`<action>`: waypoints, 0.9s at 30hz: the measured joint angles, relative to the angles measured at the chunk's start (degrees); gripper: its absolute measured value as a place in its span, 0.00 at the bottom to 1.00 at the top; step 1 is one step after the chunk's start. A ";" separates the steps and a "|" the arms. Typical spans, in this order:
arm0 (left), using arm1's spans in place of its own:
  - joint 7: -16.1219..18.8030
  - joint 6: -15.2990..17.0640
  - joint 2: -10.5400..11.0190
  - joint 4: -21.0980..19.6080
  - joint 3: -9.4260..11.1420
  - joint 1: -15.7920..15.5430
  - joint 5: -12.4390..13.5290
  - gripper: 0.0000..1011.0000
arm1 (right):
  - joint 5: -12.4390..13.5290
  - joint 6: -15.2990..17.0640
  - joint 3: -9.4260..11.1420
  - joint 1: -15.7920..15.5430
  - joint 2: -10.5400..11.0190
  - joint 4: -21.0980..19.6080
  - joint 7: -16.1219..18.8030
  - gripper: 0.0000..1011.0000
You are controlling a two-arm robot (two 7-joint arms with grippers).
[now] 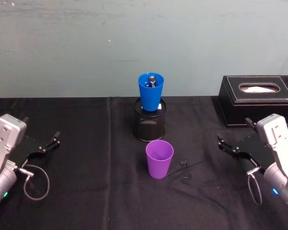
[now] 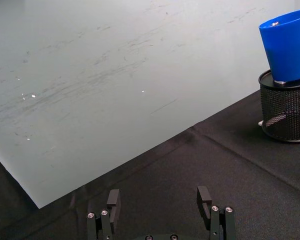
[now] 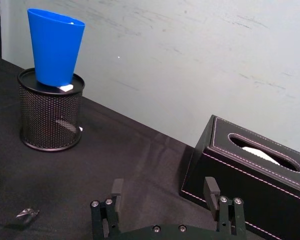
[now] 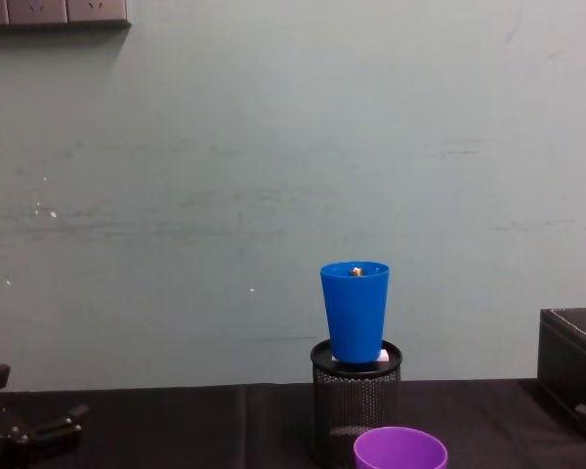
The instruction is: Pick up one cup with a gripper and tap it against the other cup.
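Black cloth (image 1: 86,191) — tapered purple cup (image 1: 159,160), blue cup (image 1: 150,98)

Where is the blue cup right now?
In the head view, the blue cup stands upright atop the mesh holder. It is centred toward the back of the table, just behind the purple cup.
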 joint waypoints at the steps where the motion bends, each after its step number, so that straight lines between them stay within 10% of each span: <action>1: 0.00 0.00 0.00 0.00 0.00 0.00 0.00 0.99 | 0.00 0.00 0.00 0.00 0.00 0.00 0.00 0.99; 8: 0.00 0.00 0.00 0.00 0.00 0.00 0.00 0.99 | 0.34 -3.17 1.36 -1.78 0.06 -1.37 1.91 0.99; 19: 0.00 0.00 0.00 0.00 0.00 0.00 0.00 0.99 | 10.94 -9.88 2.21 -7.53 0.23 -3.71 16.67 0.99; 27: 0.00 0.00 0.00 0.00 0.00 0.00 0.00 0.99 | 11.00 -8.64 0.20 -7.60 -0.27 -4.23 21.87 0.99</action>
